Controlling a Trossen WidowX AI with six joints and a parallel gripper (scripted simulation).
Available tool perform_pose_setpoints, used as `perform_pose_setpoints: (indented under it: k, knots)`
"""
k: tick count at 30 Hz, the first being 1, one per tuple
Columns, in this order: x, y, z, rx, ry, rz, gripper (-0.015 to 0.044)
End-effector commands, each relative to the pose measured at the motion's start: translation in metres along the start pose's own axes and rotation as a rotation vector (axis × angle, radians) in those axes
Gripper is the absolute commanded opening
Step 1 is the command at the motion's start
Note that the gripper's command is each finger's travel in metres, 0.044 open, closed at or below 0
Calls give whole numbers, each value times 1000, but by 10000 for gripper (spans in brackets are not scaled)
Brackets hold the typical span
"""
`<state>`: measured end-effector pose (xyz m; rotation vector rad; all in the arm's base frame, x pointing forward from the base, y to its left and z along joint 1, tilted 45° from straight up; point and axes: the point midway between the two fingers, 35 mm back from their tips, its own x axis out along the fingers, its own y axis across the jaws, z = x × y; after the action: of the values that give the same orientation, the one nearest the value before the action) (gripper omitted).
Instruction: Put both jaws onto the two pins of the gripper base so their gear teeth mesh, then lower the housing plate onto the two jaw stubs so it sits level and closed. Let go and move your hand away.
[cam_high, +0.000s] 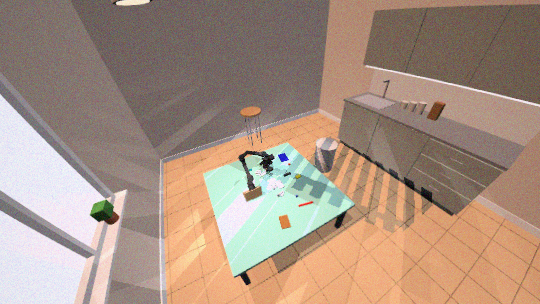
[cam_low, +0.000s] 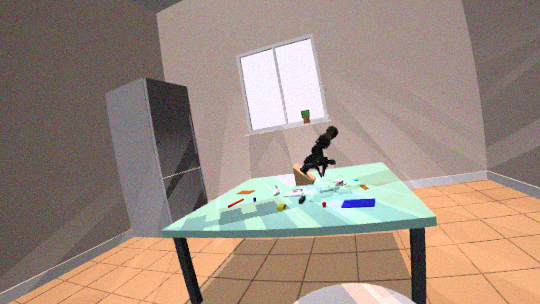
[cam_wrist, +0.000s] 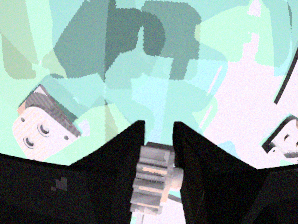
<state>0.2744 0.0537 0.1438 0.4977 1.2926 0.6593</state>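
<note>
My gripper (cam_wrist: 158, 128) (cam_high: 268, 168) (cam_low: 322, 174) is shut on a grey toothed jaw (cam_wrist: 152, 175), held above the table with its gear teeth facing left and a round stub on its right in the wrist view. A pale block with two round rings and small holes (cam_wrist: 39, 131) lies below at the left of the wrist view; whether it is the gripper base or the housing plate I cannot tell. Another pale part with dark sides (cam_wrist: 285, 140) is partly cut off at the right edge. White parts (cam_high: 274, 184) (cam_low: 295, 192) lie on the table, too small to tell apart.
The table (cam_high: 255, 250) also bears a blue plate (cam_high: 283, 157) (cam_low: 358, 203), a red bar (cam_high: 306, 204) (cam_low: 236, 203), an orange block (cam_high: 284, 222) (cam_low: 245, 192), a yellow piece (cam_high: 298, 176) (cam_low: 281, 206) and a black piece (cam_high: 287, 174) (cam_low: 302, 199). A tan board (cam_high: 252, 194) stands by the arm's base.
</note>
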Motion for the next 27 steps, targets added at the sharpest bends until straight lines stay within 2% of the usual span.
perform_pose_setpoints:
  k: [1, 8, 27]
  knots:
    - [0, -4, 2, 118, -3, 3, 37]
    - [0, -5, 2, 159, -3, 3, 37]
    - [0, -24, 6, 752, -2, 3, 37]
